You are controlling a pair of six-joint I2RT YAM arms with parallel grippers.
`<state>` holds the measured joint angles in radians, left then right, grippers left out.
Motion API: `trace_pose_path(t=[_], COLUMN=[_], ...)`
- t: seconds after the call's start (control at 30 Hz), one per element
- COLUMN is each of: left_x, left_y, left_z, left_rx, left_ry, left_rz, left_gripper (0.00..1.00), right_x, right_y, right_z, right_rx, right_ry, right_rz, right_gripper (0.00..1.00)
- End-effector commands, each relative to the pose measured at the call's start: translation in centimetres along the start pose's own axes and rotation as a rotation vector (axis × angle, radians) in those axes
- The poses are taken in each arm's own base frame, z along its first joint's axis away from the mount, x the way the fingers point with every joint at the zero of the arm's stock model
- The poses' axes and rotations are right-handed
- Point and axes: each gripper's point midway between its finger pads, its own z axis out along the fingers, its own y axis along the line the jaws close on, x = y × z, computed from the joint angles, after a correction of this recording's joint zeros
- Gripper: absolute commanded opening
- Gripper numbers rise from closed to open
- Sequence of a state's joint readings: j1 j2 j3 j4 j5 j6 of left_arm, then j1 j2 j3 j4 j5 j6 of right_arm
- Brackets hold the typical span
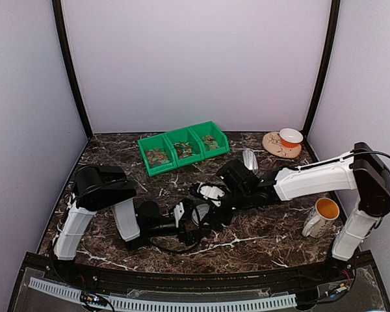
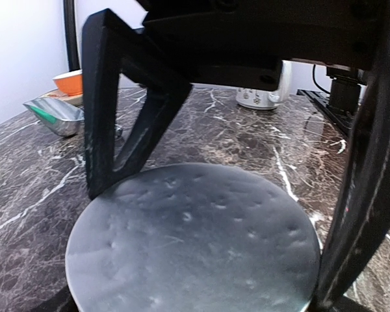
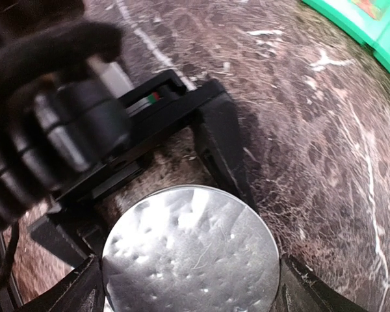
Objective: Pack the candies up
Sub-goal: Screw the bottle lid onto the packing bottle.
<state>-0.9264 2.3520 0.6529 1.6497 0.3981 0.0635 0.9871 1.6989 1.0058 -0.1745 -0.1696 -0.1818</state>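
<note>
The candies (image 1: 157, 156) lie as small mixed-colour sweets in three joined green bins (image 1: 182, 136) at the back of the table. A small round jar with a grey lid (image 1: 199, 213) stands at table centre, and both grippers meet on it. My left gripper (image 2: 208, 253) reaches in from the left, and its fingers (image 2: 107, 156) press the jar's sides. My right gripper (image 3: 192, 286) comes from the right, its fingertips (image 3: 296, 283) loose around the grey lid (image 3: 192, 253). The lid hides the jar's inside. No candy is in either gripper.
A white mug with an orange inside (image 1: 322, 216) stands at the right near my right arm's base. An orange bowl (image 1: 290, 137) sits on a tan plate at the back right. A metal scoop (image 1: 249, 160) lies just behind my right arm.
</note>
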Motion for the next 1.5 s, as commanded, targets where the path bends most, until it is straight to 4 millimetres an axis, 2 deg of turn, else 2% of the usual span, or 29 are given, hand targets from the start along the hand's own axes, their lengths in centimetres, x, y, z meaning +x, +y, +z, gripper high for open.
trace_pose_path(t=[0.0,0.13,0.3,0.47,0.63,0.83,0.97,1.2,1.27,1.4,1.47], left_x=[10.7,10.8,10.9,10.8,10.8,10.8,10.8,10.7,10.7,10.4,10.2], left_y=[2.1,2.4,2.5,2.6,2.6,2.6,2.6,2.1,1.4,-1.3,-2.4], left_z=[-4.2,-4.2,-4.3,-4.4,-4.5,-4.5,-4.5,-4.4,-4.3,-3.8,-3.6], left_rx=[-0.197,-0.214,-0.220,-0.229,-0.231,-0.231,-0.229,-0.198,-0.159,0.002,0.072], left_ry=[0.281,0.289,0.291,0.292,0.293,0.293,0.292,0.291,0.287,0.264,0.249], left_rz=[-0.038,-0.036,-0.034,-0.032,-0.030,-0.027,-0.023,-0.018,-0.011,-0.016,-0.023], left_gripper=[0.90,0.90,0.90,0.90,0.90,0.90,0.90,0.90,0.90,0.90,0.90], right_x=[0.6,0.6,0.7,1.0,0.3,-0.2,1.2,2.3,1.9,0.3,-0.3], right_y=[-2.7,-3.5,-3.2,-2.9,-2.5,-1.3,-1.1,0.5,1.0,3.4,3.3], right_z=[0.5,0.3,0.5,0.8,-0.5,-2.0,-2.6,-4.5,-5.4,-7.3,-7.6], right_rx=[0.207,0.310,0.399,0.406,0.381,0.316,0.299,0.166,0.129,-0.016,-0.022], right_ry=[-0.011,0.002,0.027,0.042,0.006,-0.005,0.033,0.062,0.061,0.011,-0.006], right_rz=[0.202,0.324,0.368,0.382,0.377,0.296,0.242,0.147,0.090,-0.140,-0.217], right_gripper=[0.86,0.87,0.88,0.91,0.96,0.99,0.97,0.98,0.97,0.98,0.98])
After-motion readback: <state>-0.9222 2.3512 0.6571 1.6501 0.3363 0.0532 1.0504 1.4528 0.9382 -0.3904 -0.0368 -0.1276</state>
